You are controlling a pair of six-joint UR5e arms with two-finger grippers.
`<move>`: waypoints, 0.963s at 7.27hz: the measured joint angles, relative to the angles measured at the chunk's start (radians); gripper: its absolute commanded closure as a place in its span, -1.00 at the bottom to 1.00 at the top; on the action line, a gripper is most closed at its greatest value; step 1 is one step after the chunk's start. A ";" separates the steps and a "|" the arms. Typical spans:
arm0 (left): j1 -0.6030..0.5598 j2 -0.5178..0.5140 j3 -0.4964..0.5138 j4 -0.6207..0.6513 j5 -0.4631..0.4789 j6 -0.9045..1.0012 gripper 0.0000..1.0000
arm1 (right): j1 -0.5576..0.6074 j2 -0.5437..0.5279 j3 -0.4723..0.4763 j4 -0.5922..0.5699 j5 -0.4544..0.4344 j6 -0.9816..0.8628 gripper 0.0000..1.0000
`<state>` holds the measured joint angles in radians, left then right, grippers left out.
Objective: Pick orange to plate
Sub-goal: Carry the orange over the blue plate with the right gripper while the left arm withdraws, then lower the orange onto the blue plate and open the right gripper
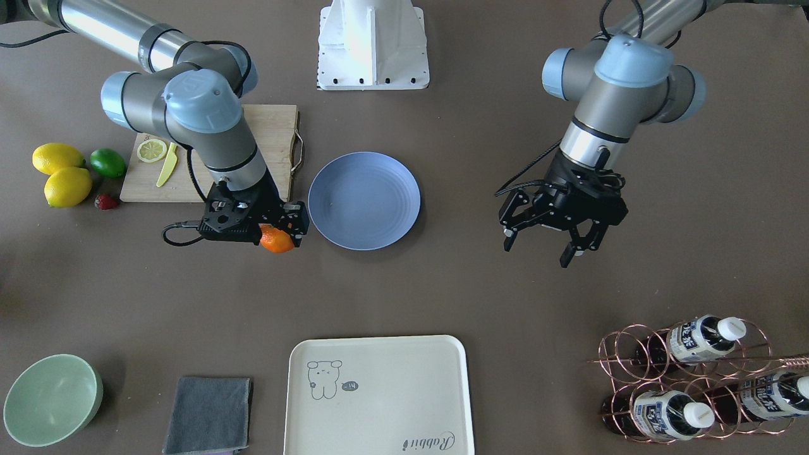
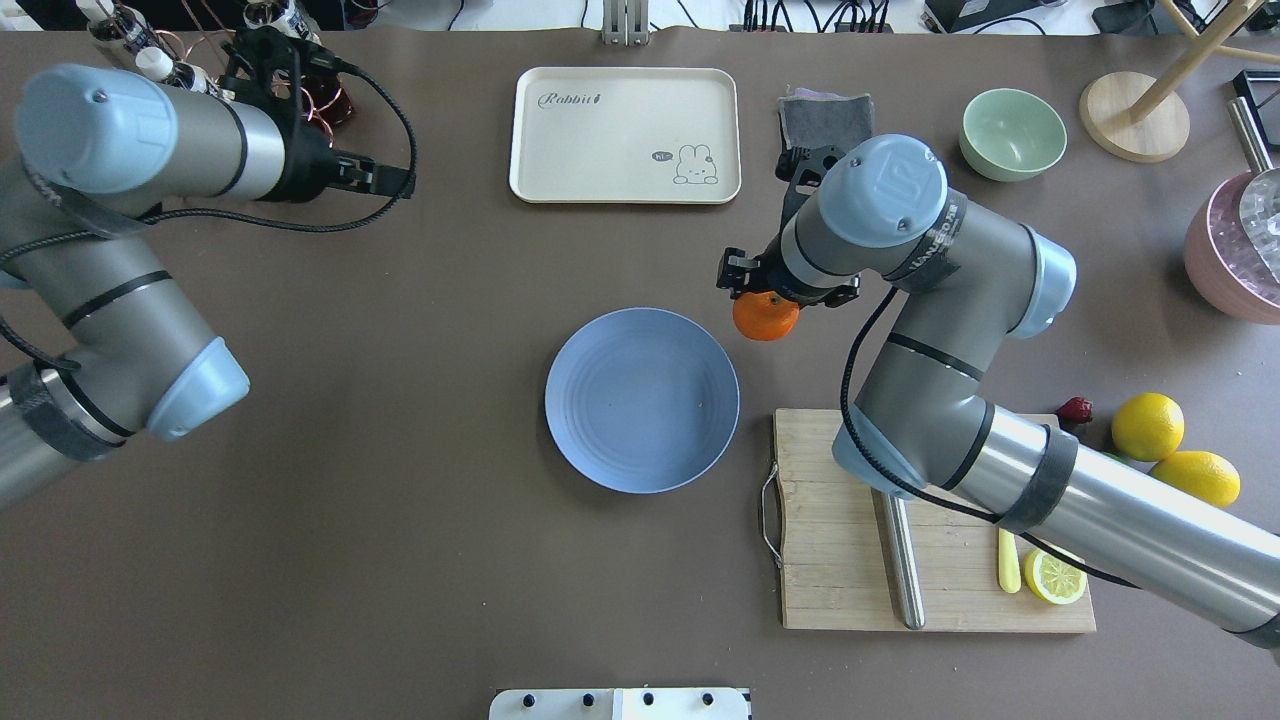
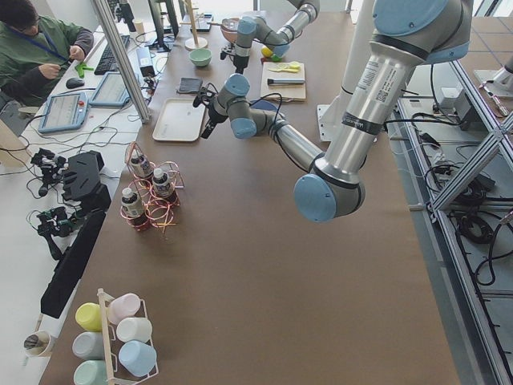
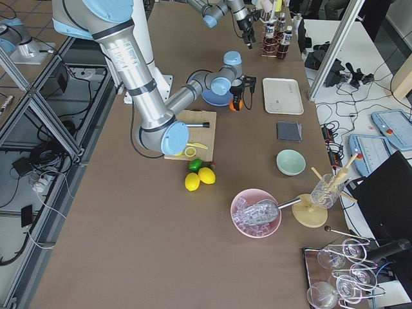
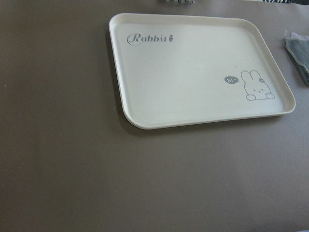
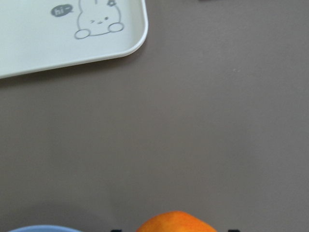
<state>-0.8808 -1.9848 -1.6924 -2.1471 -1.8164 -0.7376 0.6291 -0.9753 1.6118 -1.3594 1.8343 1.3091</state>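
Observation:
The orange (image 1: 277, 240) is a small bright fruit, and my right gripper (image 1: 281, 235) is shut on it. In the overhead view the orange (image 2: 765, 316) sits just past the rim of the blue plate (image 2: 642, 399), on the side toward the cream tray and my right arm, apart from it. The plate (image 1: 364, 201) lies bare at the table's middle. The right wrist view shows the orange's top (image 6: 176, 222) and a sliver of the plate (image 6: 43, 228). My left gripper (image 1: 537, 251) hangs open and holds nothing, well away from the plate on its other side.
A wooden cutting board (image 1: 265, 133) with a lemon slice and a yellow knife lies under the right arm. Two lemons (image 1: 57, 158), a lime (image 1: 107, 162) and a strawberry (image 1: 106, 201) sit beside it. Cream tray (image 1: 379, 395), mint bowl (image 1: 50, 399), grey cloth (image 1: 208, 414) and bottle rack (image 1: 695, 379) line the far edge.

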 measured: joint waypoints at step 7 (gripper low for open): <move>-0.193 0.175 -0.006 -0.008 -0.107 0.174 -0.96 | -0.203 0.149 -0.064 -0.107 -0.170 0.072 1.00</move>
<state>-1.0739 -1.8096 -1.6985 -2.1550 -1.9236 -0.5637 0.4258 -0.8265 1.5481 -1.4668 1.6645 1.3807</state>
